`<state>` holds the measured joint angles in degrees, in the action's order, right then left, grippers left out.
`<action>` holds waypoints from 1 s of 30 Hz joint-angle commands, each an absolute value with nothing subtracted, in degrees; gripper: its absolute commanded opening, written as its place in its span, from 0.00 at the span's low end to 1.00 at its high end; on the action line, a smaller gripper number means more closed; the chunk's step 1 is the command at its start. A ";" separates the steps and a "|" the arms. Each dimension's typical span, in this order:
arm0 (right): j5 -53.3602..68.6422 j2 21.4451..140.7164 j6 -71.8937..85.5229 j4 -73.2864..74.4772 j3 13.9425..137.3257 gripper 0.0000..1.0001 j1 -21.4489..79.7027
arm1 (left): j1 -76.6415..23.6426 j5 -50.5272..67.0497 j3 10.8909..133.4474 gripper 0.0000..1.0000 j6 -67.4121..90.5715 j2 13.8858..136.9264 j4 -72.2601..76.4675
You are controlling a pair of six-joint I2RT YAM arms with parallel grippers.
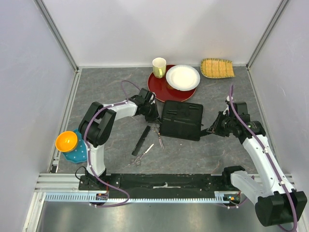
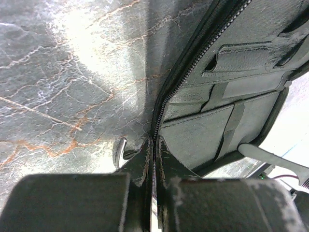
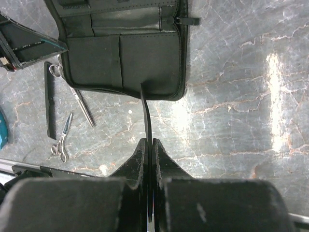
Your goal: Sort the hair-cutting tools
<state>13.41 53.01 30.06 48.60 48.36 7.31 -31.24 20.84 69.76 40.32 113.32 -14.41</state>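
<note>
My right claw (image 3: 149, 159) was pinched shut on a flat black tool (image 3: 144, 104), whose long axis ran straight ahead towards the open case (image 3: 145, 58) at the middle of the tabletop (image 3: 231, 96), while my left claw (image 2: 153, 193) clamped the case's opposite zipper edge.

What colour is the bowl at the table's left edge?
The bowl is orange; the top external view shows it best.

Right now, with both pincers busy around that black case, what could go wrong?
The right pincer pinches a thin black comb-like tool edge-on; pushed against the black zippered fabric case, it could twist or slip out. The left pincer holds the case's zippered edge; a slip might drop the flap. The slim silver scissors lying beside the case could get shoved if it slides.
</note>
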 commanded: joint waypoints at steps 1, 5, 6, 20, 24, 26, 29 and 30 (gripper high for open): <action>13.88 52.30 28.83 42.46 45.28 0.00 6.51 | -31.55 23.37 70.32 0.02 35.51 113.38 -12.84; 14.41 51.50 28.56 39.91 40.88 0.00 6.07 | -31.55 23.64 69.08 0.02 34.81 113.03 -12.30; 14.50 51.59 28.74 39.38 40.17 0.00 5.89 | -31.55 23.64 69.00 0.02 34.37 113.03 -12.22; 13.88 55.63 29.26 31.82 34.02 0.00 5.45 | -31.55 25.58 69.52 0.02 33.40 114.26 -11.95; 16.17 58.53 31.11 27.34 31.56 0.00 5.45 | -31.55 26.01 69.87 0.02 33.31 114.52 -12.13; 15.91 59.67 31.46 24.88 30.85 0.00 5.36 | -31.55 26.63 70.22 0.03 33.57 114.87 -12.04; 16.78 62.31 32.08 21.46 29.71 0.00 5.36 | -31.55 27.59 70.66 0.03 33.92 115.31 -12.13; 17.14 63.36 32.25 20.49 29.01 0.00 5.45 | -31.55 27.86 70.66 0.03 34.10 115.40 -12.13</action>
